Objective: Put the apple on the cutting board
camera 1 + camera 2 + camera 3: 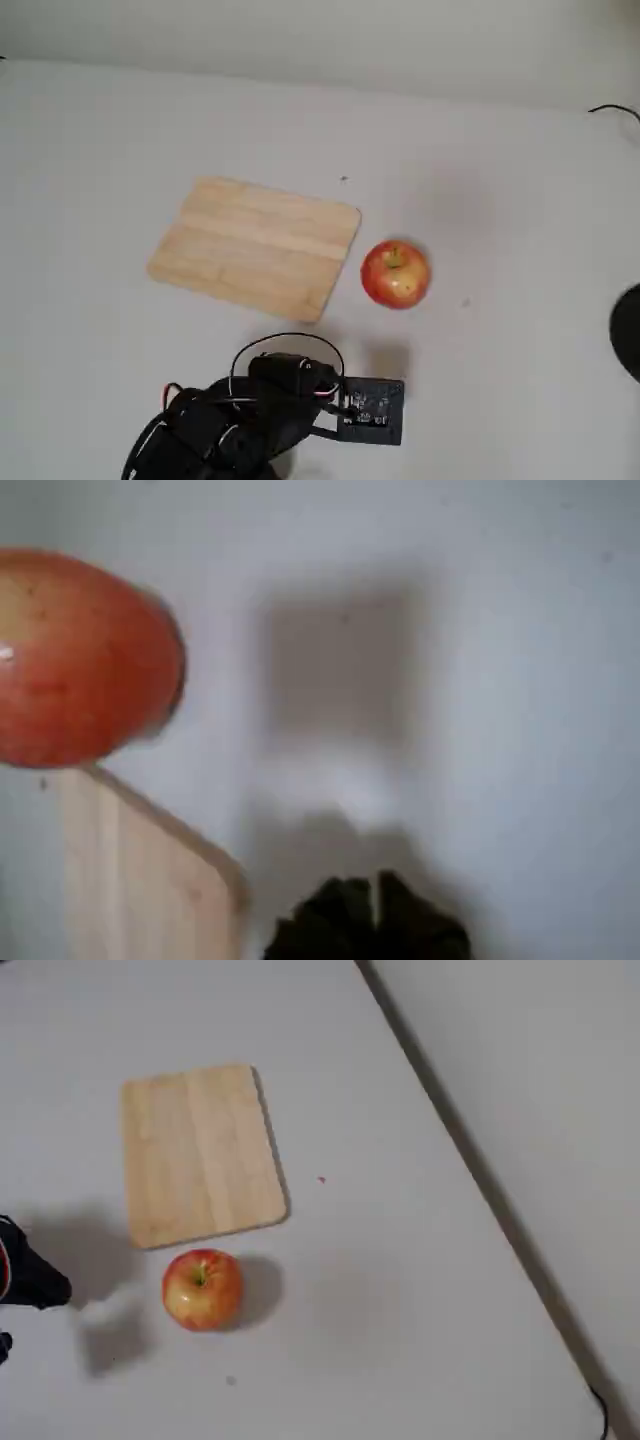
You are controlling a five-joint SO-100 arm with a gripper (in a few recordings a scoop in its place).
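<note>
Black gripper is showing as a blurred dark shape low in the wrist view; whether its fingers are spread cannot be told. Round, glossy red-yellow apple is sitting on the white table, just beside the flat, rounded-cornered light-wood cutting board.

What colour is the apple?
The apple is red with yellow-orange patches, sharpest in a fixed view.
</note>
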